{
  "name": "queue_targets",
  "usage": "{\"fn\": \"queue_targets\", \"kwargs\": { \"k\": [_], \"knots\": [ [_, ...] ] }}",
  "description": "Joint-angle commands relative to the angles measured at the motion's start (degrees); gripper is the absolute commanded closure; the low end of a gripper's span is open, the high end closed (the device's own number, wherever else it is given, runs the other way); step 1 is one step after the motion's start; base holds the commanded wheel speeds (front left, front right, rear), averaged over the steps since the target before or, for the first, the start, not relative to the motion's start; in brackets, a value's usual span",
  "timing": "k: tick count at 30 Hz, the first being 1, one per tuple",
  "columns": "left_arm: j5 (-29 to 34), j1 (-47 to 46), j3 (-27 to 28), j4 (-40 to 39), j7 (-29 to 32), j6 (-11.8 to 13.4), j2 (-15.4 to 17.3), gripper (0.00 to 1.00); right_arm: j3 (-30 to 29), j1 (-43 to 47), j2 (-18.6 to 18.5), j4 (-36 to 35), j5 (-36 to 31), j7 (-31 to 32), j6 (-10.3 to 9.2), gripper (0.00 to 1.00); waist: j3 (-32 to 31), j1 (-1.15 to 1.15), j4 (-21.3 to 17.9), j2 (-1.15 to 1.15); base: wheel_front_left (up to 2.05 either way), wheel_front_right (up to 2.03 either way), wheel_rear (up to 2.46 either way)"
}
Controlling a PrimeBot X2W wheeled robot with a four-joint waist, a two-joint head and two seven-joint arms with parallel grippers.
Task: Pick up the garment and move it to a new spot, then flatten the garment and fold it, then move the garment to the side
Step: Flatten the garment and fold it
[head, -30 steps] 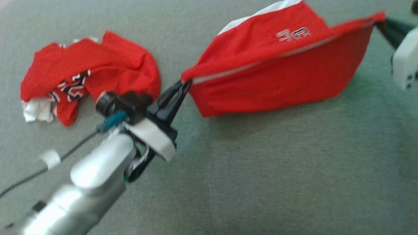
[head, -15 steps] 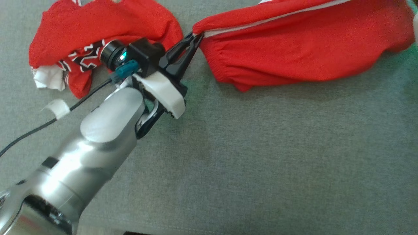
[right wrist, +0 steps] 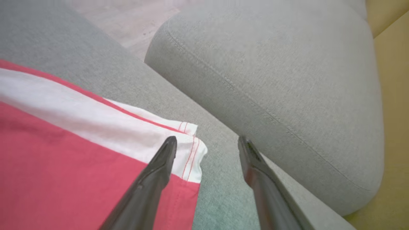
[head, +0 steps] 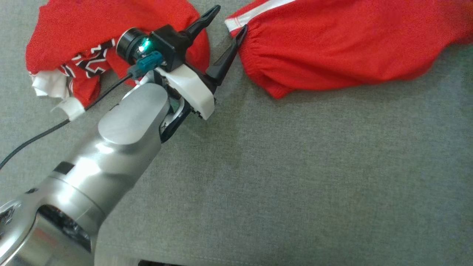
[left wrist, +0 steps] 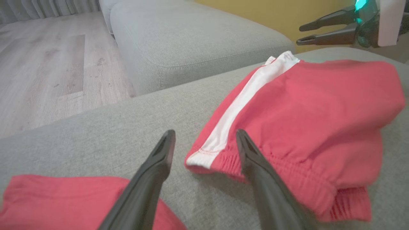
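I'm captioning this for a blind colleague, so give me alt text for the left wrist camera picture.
The left pincer stands open over a grey sofa cushion, its two dark fingers on either side of the white-striped waistband corner of the red shorts. A second red garment lies at lower left, and the right pincer hovers at upper right.

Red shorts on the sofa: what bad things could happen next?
The shorts lie bunched, so a fold now might come out crooked.
One finger of the open left jaws sits against the waistband and could drag it.
The crumpled red jersey lies close by and might get snagged.
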Motion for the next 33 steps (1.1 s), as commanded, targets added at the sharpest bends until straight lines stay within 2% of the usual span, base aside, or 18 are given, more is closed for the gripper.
{"fn": "queue_targets", "kwargs": {
  "k": [1, 6, 10, 17, 18, 24, 28, 33],
  "knots": [
    [-0.2, -2.5, 1.9, -0.7, -0.6, 0.0, 1.6, 0.0, -0.5, -0.4, -0.4, 0.0, 0.0, -1.2, 0.19, 0.0, -0.5, 0.0, -0.4, 0.0, 0.0, 0.0, 0.0],
    [-0.7, -1.2, 5.4, -1.3, -1.6, 0.9, 2.2, 0.0, -4.1, 1.5, 2.8, 5.9, 1.9, -9.4, 0.19, 0.0, -3.7, 0.0, -1.8, 0.0, 0.0, 0.0, 0.0],
    [-0.1, 2.5, 11.8, -6.6, -1.7, 3.1, 3.2, 0.0, -8.3, 4.5, 6.0, 9.1, 4.2, -16.6, 0.19, 0.0, -7.1, 0.0, -3.3, 0.0, 0.0, 0.0, 0.0],
    [4.3, 14.8, 23.9, -17.2, -1.7, 6.8, 4.3, 0.0, -17.4, 11.9, 11.6, 9.8, 6.6, -20.4, 0.19, 0.0, -13.3, 0.0, -5.9, 0.0, 0.0, 0.0, 0.0],
    [5.7, 18.8, 27.4, -19.8, -1.7, 7.4, 4.0, 0.0, -22.4, 14.5, 13.1, 7.7, 5.8, -20.4, 0.19, 0.0, -14.9, 0.0, -6.6, 0.0, 0.0, 0.0, 0.0],
    [10.5, 31.1, 35.7, -25.2, -1.7, 7.0, 2.4, 0.0, -38.8, 27.9, 19.9, -1.1, -1.7, -20.4, 0.19, 0.0, -19.5, 0.0, -9.0, 0.0, 0.0, 0.0, 0.0],
    [14.3, 38.3, 39.9, -27.6, -1.7, 5.9, 0.7, 0.0, -47.3, 38.8, 26.2, -7.6, -10.4, -20.4, 0.19, 0.0, -22.1, 0.0, -10.4, 0.0, 0.0, 0.0, 0.0],
    [17.3, 46.5, 45.3, -30.2, -1.7, 4.0, -3.1, 0.0, -55.6, 51.9, 34.8, -15.1, -18.3, -20.4, 0.19, 0.0, -24.4, 0.0, -11.6, 0.0, 0.0, 0.0, 0.0]
  ]
}}
